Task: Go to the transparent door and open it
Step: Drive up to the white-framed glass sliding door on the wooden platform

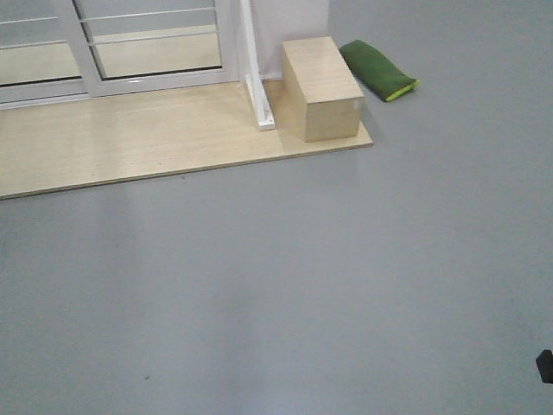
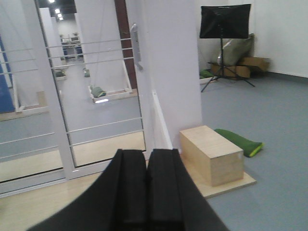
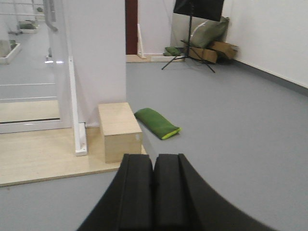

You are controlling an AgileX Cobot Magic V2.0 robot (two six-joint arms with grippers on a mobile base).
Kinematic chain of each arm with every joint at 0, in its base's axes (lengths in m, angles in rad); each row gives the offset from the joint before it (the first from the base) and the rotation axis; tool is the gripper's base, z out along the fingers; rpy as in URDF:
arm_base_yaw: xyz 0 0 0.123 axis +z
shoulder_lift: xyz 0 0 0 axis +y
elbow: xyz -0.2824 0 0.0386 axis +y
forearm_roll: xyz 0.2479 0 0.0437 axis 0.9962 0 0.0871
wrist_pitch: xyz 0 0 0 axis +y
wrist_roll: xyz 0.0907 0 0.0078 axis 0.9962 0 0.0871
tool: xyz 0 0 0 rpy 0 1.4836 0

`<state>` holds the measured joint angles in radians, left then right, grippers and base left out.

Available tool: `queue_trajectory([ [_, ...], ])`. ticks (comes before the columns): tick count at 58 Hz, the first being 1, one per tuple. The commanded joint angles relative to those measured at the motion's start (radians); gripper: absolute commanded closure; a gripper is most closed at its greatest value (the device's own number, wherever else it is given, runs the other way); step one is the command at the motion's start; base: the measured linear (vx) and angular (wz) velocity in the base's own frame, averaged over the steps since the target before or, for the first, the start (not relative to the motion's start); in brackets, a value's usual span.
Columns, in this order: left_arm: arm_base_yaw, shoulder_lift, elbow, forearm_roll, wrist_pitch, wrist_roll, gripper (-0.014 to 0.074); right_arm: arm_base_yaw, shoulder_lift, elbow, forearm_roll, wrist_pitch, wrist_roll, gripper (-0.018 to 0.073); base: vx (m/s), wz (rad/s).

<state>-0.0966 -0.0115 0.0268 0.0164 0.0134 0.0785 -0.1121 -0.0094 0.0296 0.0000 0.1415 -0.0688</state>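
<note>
Left gripper [image 2: 146,156]: black fingers clenched flat against each other with nothing between them. It hangs in the air, well apart from the door.
Right gripper [image 3: 153,159]: fingers likewise pressed pad to pad on nothing, above the grey floor [image 1: 302,285].
Transparent door [image 2: 94,96]: white-framed clear glass panel crossed by thin horizontal white bars. It stands upright at 11 o'clock of the left gripper. In the front-facing view only its lower part shows, also at 11 o'clock.
Pull handle [image 2: 137,45]: curved grey metal, upright on the door stile nearest the white pillar [image 2: 173,72].
Wooden platform [image 1: 130,143]: pale board lying flat on the floor, under the door frame.
Wooden box [image 1: 321,91]: plain rectangular block on the platform's corner, at 1 o'clock in the front-facing view, just beside the frame's white end post.
Green cushion [image 1: 378,71]: lies on the floor just beyond the box, at 1 o'clock.
Music stand [image 2: 225,21]: black, on a tripod, far back at 1 o'clock in the left wrist view.
</note>
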Motion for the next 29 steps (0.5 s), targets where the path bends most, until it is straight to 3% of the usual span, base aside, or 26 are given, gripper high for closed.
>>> queue_trajectory([
  [1,-0.004,-0.003,0.023,-0.01,-0.08,-0.007,0.0602,-0.003,-0.011,0.014,0.0,-0.082,-0.006,0.0567,0.57,0.52],
  [29,-0.004,-0.003,0.023,-0.01,-0.08,-0.007,0.0602,-0.003,-0.011,0.014,0.0,-0.082,-0.006,0.0567,0.55,0.52],
])
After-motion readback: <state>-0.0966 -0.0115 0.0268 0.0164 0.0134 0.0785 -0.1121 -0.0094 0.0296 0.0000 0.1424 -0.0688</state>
